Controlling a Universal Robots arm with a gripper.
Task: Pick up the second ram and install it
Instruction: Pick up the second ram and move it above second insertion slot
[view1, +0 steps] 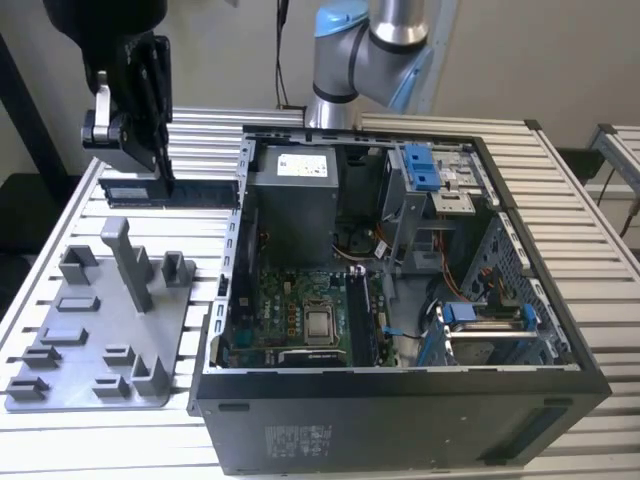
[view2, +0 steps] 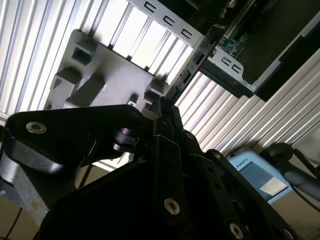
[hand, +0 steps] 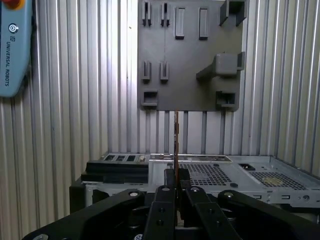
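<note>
I log the gripper (view1: 163, 182), jaws pinching the second ram (view1: 205, 190), ten o'clock from the open computer case (view1: 400, 405), which holds a motherboard (view1: 295, 320); grey tray (view1: 85, 335) at eight o'clock.

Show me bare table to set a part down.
Free: ribbed metal table to the exterior view's right of the open black computer case. Crowded: beside the grey plastic tray, where the end effector holds the long dark-blue circuit-board strip.
</note>
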